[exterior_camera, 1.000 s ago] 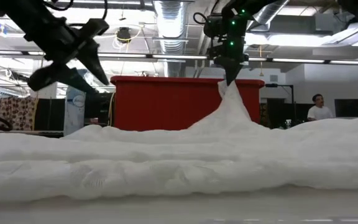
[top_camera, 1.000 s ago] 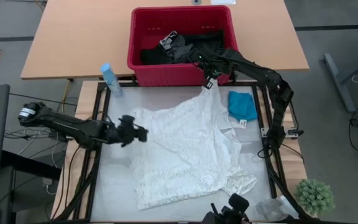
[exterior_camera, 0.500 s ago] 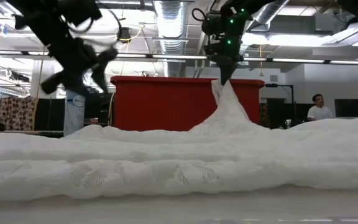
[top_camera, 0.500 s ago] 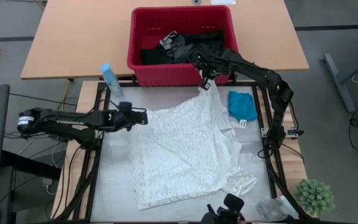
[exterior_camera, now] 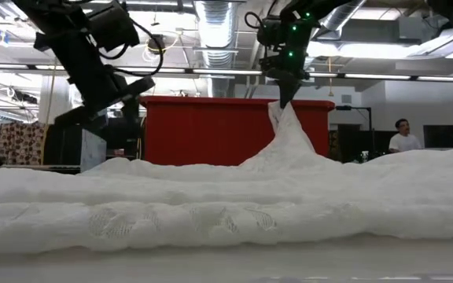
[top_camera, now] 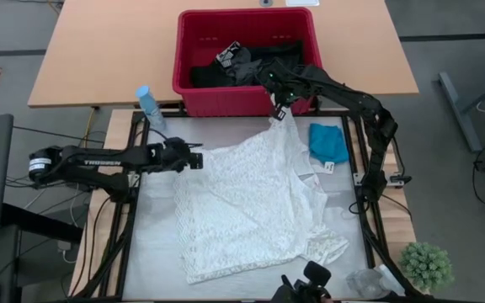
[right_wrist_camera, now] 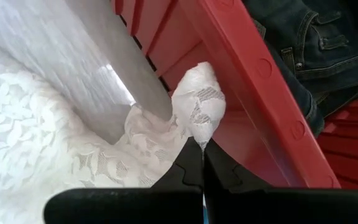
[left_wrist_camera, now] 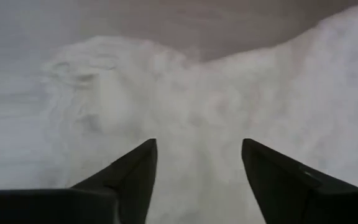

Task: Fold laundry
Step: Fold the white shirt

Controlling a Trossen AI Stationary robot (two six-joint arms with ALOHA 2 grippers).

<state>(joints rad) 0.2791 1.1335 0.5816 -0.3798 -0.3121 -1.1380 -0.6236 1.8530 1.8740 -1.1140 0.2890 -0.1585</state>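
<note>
1. The right gripper (top_camera: 279,113) was pinched tight on a far corner of the white lacy garment (top_camera: 251,202), holding that corner up in a peak just in front of the red basket (top_camera: 194,99); in the right wrist view the fingers (right_wrist_camera: 194,163) were pressed together with a tuft of lace (right_wrist_camera: 199,111) between them, right against the basket's slotted wall (right_wrist_camera: 253,118).
2. The left gripper (top_camera: 195,158) hovered at the garment's left far edge, its jaws spread apart and holding nothing; its own camera showed the two dark fingers (left_wrist_camera: 135,177) standing wide over rumpled white lace (left_wrist_camera: 185,137) (whether the tips touched the cloth, I could not tell).
3. The rest of the white garment lay spread across the pale work mat (top_camera: 154,244), reaching from the lifted corner toward the near edge; from table height it ran as a low white ridge (exterior_camera: 226,204) rising to the peak under the right gripper (exterior_camera: 283,98).
4. A small teal garment (top_camera: 328,143) lay on the mat just right of the white one; dark clothes (top_camera: 251,61) were heaped inside the basket, which sat on a wooden table (top_camera: 99,50) beyond the mat.
5. A blue bottle (top_camera: 150,108) stood at the mat's far left corner; a small green plant (top_camera: 426,264) stood off the near right corner.
</note>
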